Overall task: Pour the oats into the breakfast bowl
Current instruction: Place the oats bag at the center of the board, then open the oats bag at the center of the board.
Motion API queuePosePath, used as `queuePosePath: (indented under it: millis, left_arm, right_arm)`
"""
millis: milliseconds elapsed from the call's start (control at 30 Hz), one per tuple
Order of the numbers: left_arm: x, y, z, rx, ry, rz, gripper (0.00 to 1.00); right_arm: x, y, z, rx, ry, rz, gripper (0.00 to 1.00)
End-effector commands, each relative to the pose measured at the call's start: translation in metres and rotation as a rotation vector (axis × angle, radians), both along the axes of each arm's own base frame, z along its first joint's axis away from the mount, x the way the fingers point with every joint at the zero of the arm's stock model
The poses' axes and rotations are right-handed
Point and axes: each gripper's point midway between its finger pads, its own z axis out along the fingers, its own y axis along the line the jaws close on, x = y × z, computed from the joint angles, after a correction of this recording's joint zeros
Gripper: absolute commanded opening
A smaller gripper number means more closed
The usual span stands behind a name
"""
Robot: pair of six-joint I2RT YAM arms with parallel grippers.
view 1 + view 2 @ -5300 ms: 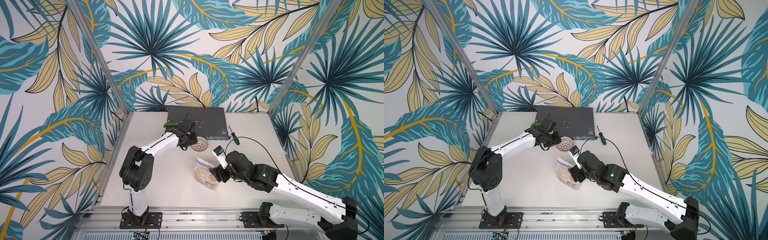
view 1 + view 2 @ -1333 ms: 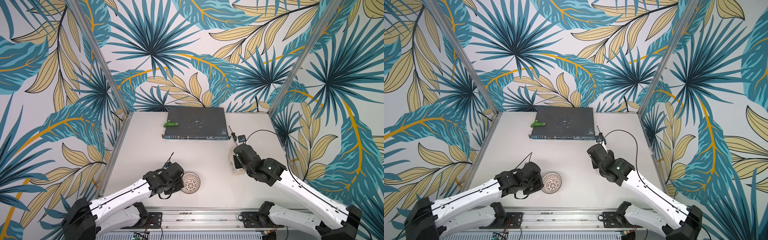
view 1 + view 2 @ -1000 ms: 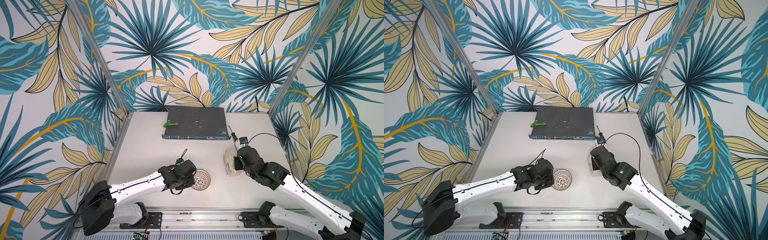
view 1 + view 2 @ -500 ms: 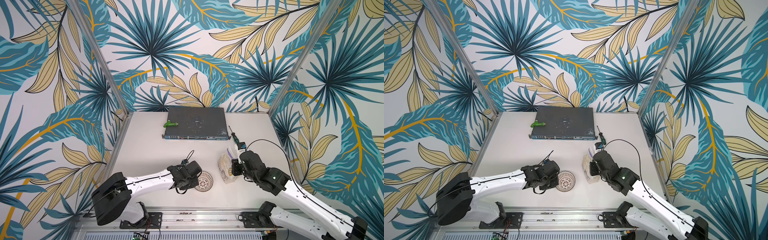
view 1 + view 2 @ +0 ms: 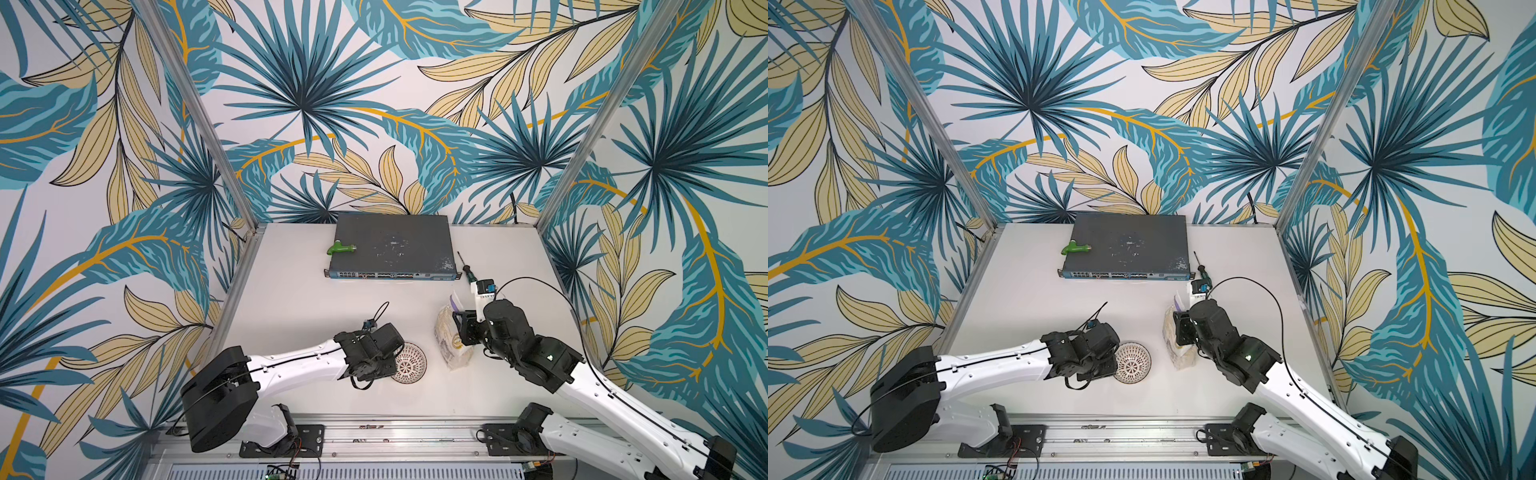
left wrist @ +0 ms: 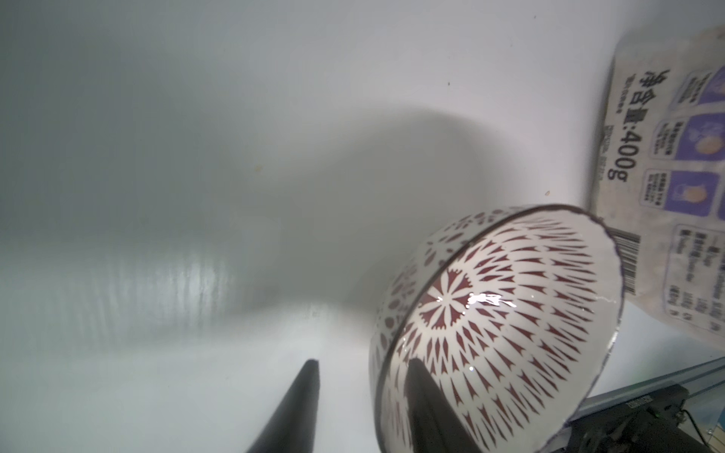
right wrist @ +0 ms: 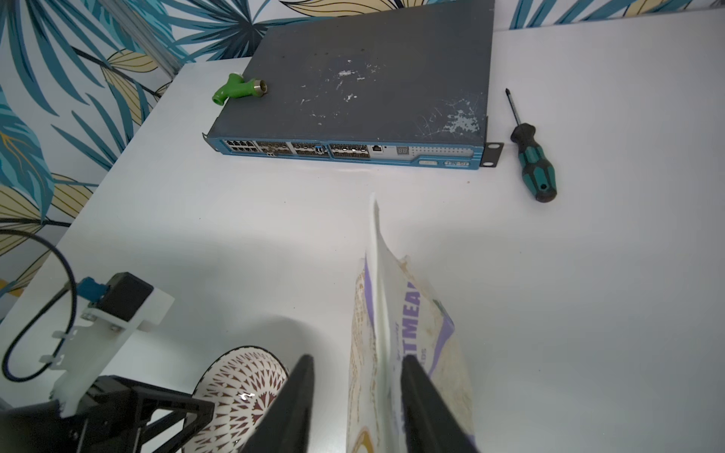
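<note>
Nothing poured yet: breakfast bowl (image 5: 409, 362) empty on worktop (image 5: 299, 307), oats pouch (image 5: 451, 345) standing just beside it. Your left fingers (image 6: 298, 408) spread astride bowl rim, right fingers (image 7: 292, 404) spread around pouch, neither clamped. Left for you: grip pouch, lift, tilt over bowl.

**Bright, even light; softer wrist view**

You get sharp, evenly lit top views. In the left wrist view the table (image 6: 157, 117) blurs under a broad soft shadow, and glare glints inside the breakfast bowl (image 6: 529, 313).
</note>
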Motion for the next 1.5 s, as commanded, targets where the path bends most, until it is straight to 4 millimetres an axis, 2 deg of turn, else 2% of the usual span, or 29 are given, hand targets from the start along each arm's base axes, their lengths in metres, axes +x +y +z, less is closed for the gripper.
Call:
queuePosePath:
  millis: [0, 167, 267, 333, 400, 433, 500, 667, 867, 1000, 1133, 1467]
  left_arm:
    - [0.007, -0.005, 0.053, -0.071, -0.098, -0.018, 0.46]
    - [0.024, 0.002, 0.123, -0.080, -0.256, -0.026, 0.46]
    - [0.036, -0.014, 0.162, -0.119, -0.327, -0.066, 0.47]
    - [0.045, -0.030, 0.181, -0.130, -0.351, -0.078, 0.46]
    - [0.054, -0.046, 0.191, -0.119, -0.363, -0.081, 0.41]
    - [0.059, -0.054, 0.193, -0.110, -0.364, -0.078, 0.35]
    - [0.067, -0.079, 0.201, -0.118, -0.369, -0.090, 0.33]
    - [0.080, -0.120, 0.208, -0.145, -0.378, -0.070, 0.33]
    - [0.083, -0.162, 0.196, -0.167, -0.339, -0.063, 0.33]
    - [0.077, -0.183, 0.185, -0.182, -0.312, -0.074, 0.31]
    - [0.077, -0.187, 0.171, -0.174, -0.278, -0.052, 0.30]
    - [0.075, -0.195, 0.159, -0.181, -0.245, -0.049, 0.26]
  right_arm:
    - [0.000, -0.004, 0.039, 0.097, -0.090, -0.014, 0.47]
    - [-0.002, -0.045, 0.070, 0.098, -0.217, -0.141, 0.49]
    - [-0.001, -0.075, 0.078, 0.076, -0.266, -0.268, 0.49]
    - [0.002, -0.095, 0.074, 0.042, -0.271, -0.375, 0.49]
    - [0.004, -0.109, 0.063, 0.004, -0.275, -0.459, 0.49]
    - [0.005, -0.111, 0.055, -0.006, -0.272, -0.477, 0.49]
    - [0.005, -0.111, 0.043, 0.002, -0.268, -0.479, 0.49]
    - [-0.001, -0.098, 0.021, 0.104, -0.252, -0.409, 0.48]
    - [-0.008, -0.089, 0.004, 0.175, -0.224, -0.349, 0.49]
    - [-0.012, -0.078, -0.005, 0.205, -0.200, -0.287, 0.49]
    - [-0.013, -0.072, -0.013, 0.206, -0.176, -0.260, 0.49]
    - [-0.014, -0.070, -0.016, 0.205, -0.167, -0.251, 0.50]
